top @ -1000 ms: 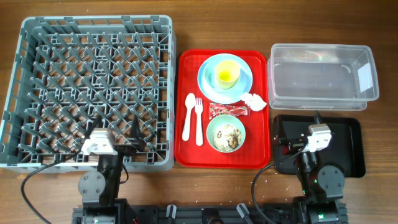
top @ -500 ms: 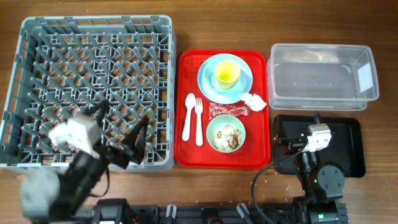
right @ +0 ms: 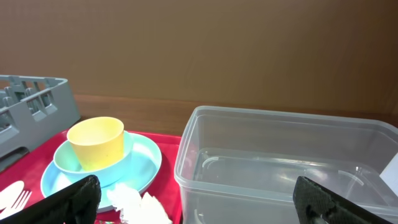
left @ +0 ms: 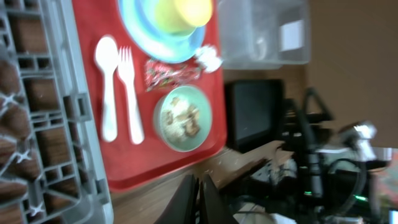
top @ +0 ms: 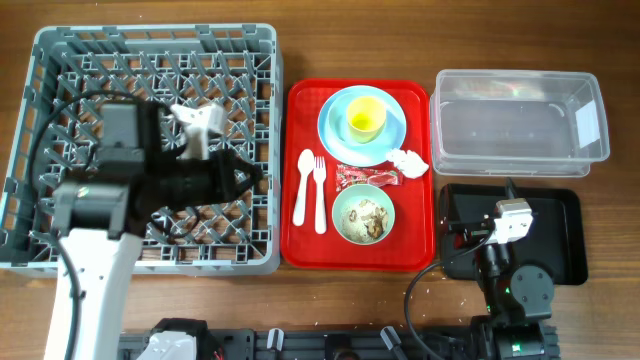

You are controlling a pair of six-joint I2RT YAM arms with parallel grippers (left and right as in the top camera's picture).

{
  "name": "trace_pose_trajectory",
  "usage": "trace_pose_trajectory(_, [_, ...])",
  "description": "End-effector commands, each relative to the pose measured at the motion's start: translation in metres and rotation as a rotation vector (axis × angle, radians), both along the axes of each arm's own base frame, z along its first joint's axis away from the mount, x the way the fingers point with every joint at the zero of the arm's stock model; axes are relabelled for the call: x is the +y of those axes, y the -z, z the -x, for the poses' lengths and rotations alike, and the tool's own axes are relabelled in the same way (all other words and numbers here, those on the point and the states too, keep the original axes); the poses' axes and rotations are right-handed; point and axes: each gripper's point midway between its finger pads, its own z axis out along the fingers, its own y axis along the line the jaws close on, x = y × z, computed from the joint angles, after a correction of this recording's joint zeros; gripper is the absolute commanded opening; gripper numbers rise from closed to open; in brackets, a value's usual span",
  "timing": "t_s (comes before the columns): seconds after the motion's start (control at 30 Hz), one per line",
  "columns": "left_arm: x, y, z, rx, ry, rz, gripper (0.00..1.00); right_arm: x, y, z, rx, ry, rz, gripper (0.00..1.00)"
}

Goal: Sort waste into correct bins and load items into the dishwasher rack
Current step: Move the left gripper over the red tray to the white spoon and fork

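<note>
My left gripper (top: 252, 178) hangs shut and empty above the grey dishwasher rack (top: 150, 48), its tip pointing toward the red tray (top: 300, 250). In the left wrist view its jaws (left: 199, 190) are pressed together, with the wooden table behind them. The red tray carries a light blue plate (top: 335, 128) with a yellow cup (top: 366, 119), a white napkin (top: 408, 162), a red-and-silver wrapper (top: 362, 177), a green bowl of food scraps (top: 364, 214), a spoon (top: 302, 190) and a fork (top: 320, 190). My right gripper (right: 199, 199) stands open and empty, low over the black tray (top: 555, 230).
The clear tub (top: 520, 115) stands at the back right, directly ahead of my right gripper. The black tray lies in front of it. Cables and the arm bases line the front edge of the table.
My left arm has lifted from its place at the table's front and swung up over the rack, and its gripper has shut. The right arm has stayed still.
</note>
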Motion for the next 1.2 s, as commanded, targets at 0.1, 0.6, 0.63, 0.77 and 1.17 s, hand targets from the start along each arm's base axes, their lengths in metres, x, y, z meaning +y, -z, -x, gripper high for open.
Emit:
trace_pose_trajectory(0.1, [-0.021,0.072,-0.02,0.107,-0.17,-0.43,0.09,0.002,-0.001,0.0,-0.008,-0.012,0.013,1.0])
trace_pose_trajectory(0.6, [-0.077,0.184,-0.05,0.162,-0.039,-0.631,0.23,0.002,-0.001,0.0,-0.008,-0.012,0.013,1.0])
trace_pose_trajectory(0.63, [-0.079,0.184,-0.05,0.158,-0.037,-0.629,0.25,0.002,-0.001,0.0,-0.008,-0.012,0.013,1.0])
trace_pose_trajectory(0.77, [-0.08,0.184,-0.05,0.154,-0.033,-0.628,0.52,0.002,-0.001,0.0,-0.008,-0.012,0.013,1.0])
trace_pose_trajectory(1.17, [-0.083,0.183,-0.055,0.135,-0.038,-0.614,0.49,0.002,-0.001,0.0,-0.008,-0.012,0.013,1.0])
